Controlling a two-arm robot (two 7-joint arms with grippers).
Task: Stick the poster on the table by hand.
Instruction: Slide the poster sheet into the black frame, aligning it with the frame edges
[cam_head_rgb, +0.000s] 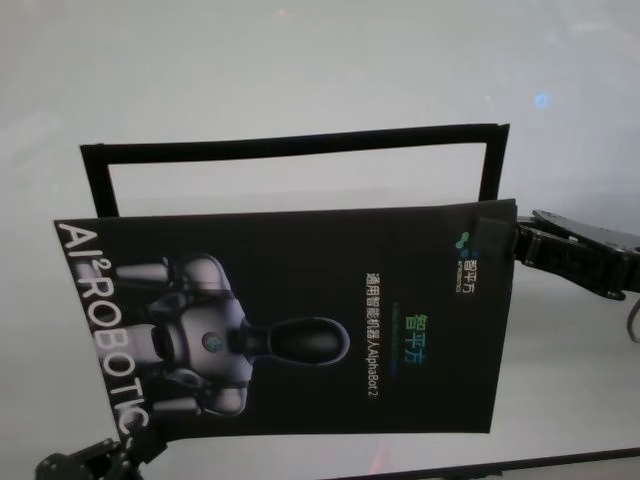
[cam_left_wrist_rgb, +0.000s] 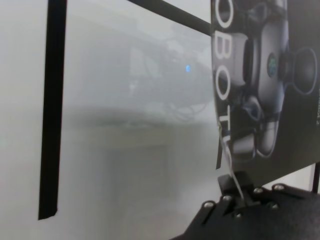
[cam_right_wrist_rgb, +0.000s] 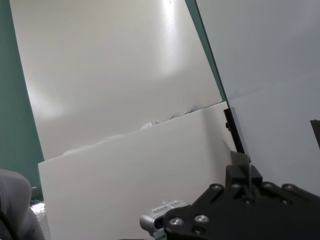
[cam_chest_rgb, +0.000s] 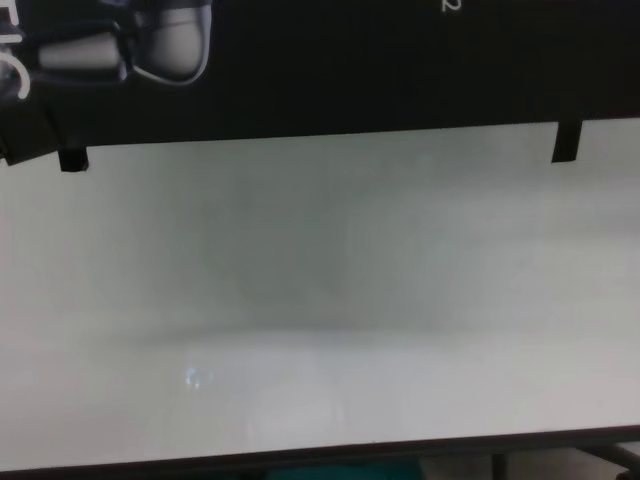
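At the near left corner of the poster (cam_head_rgb: 300, 320), the left gripper (cam_head_rgb: 128, 442), black and blocky with jointed segments, has its fingers (cam_left_wrist_rgb: 235, 187) pinched tight on the sheet's thin edge. The poster is a glossy black rectangle bearing a grey-white robot picture and white lettering, held above the smooth white worktop (cam_head_rgb: 300, 80). At its far right corner, the right gripper (cam_head_rgb: 522, 243) clamps the edge between closed fingers (cam_right_wrist_rgb: 242, 176). Beyond the poster, a matte black tape outline (cam_head_rgb: 290, 145) lies flat on the worktop.
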